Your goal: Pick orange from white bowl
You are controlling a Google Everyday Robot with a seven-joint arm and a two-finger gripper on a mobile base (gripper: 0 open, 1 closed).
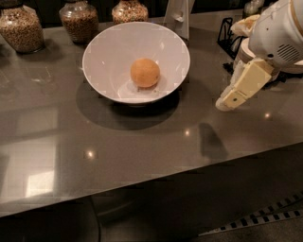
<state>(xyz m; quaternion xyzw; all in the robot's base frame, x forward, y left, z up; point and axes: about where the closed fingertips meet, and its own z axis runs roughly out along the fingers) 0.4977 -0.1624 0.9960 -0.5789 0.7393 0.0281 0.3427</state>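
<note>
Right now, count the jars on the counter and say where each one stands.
3, along the back edge: left jar at the far corner, middle jar and right jar behind the bowl. Others may lie out of view. The tool hangs right of the bowl.
</note>
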